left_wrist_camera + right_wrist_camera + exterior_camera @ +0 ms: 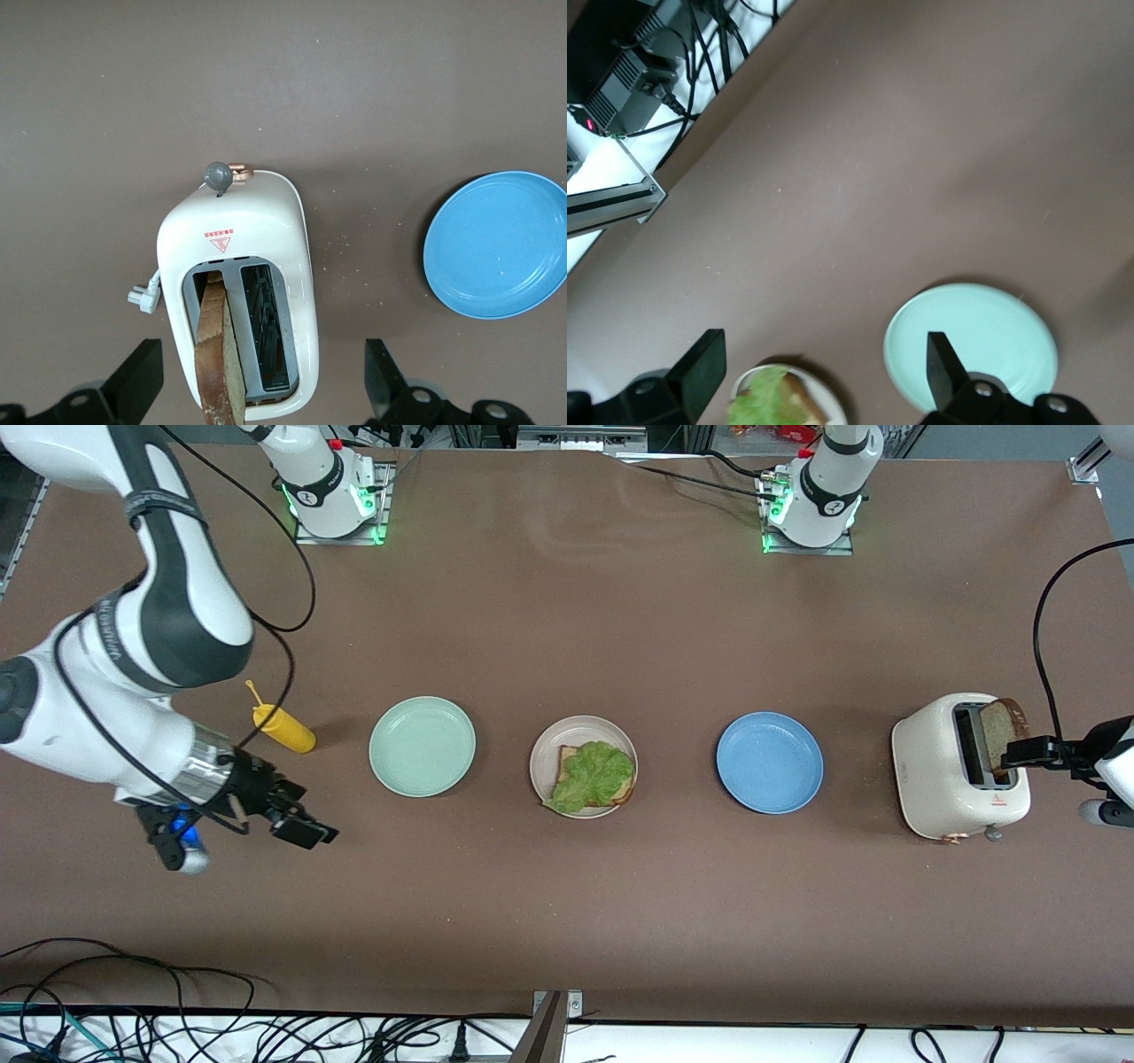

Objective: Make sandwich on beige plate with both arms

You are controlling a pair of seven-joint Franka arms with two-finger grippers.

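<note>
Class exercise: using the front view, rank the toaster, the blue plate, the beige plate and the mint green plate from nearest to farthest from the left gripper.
1. Toaster, right under the open left gripper, at the left arm's end of the table.
2. Blue plate, next along the row.
3. Beige plate, mid-table, carrying bread and lettuce.
4. Mint green plate, toward the right arm's end.

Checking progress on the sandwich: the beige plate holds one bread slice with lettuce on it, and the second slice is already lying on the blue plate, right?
Not quite. The beige plate does hold a bread slice topped with lettuce, but the blue plate carries nothing. The second slice stands in the toaster, below the open left gripper's fingers, as the front and left wrist views show.
</note>
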